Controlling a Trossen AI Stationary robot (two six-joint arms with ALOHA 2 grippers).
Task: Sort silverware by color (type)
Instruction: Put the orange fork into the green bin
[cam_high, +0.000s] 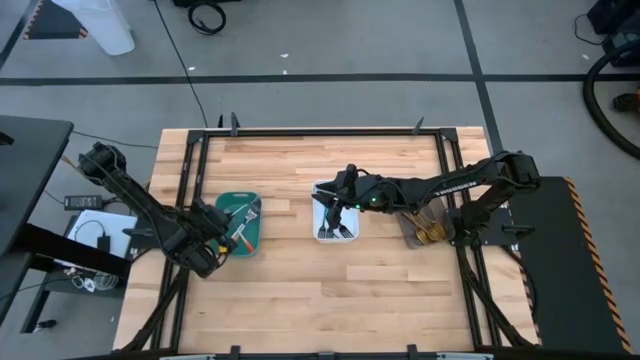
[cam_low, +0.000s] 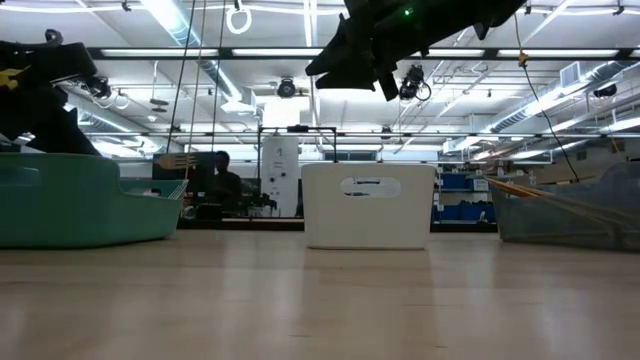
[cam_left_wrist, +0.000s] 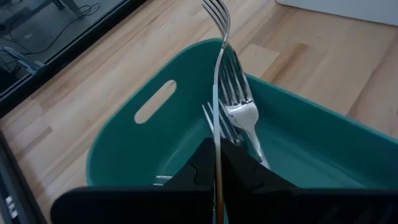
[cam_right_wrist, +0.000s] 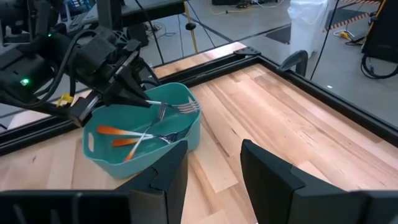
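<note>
A: Which way does the held fork (cam_left_wrist: 219, 93) point?

B: Its long axis runs straight out from the clenched left claw (cam_left_wrist: 217, 177), tines away, over the teal tray (cam_left_wrist: 124, 149).

A: Counts?

B: Three trays on the worktop (cam_high: 300, 290); three orange-handled pieces (cam_right_wrist: 118, 132) visible in the teal one. The right claw (cam_right_wrist: 214, 168) hangs released above the white tray (cam_high: 337, 226).

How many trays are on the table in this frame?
3, in a row across the table: teal tray at left by the left gripper, white tray in the middle under the right gripper, grey-brown tray at right.
</note>
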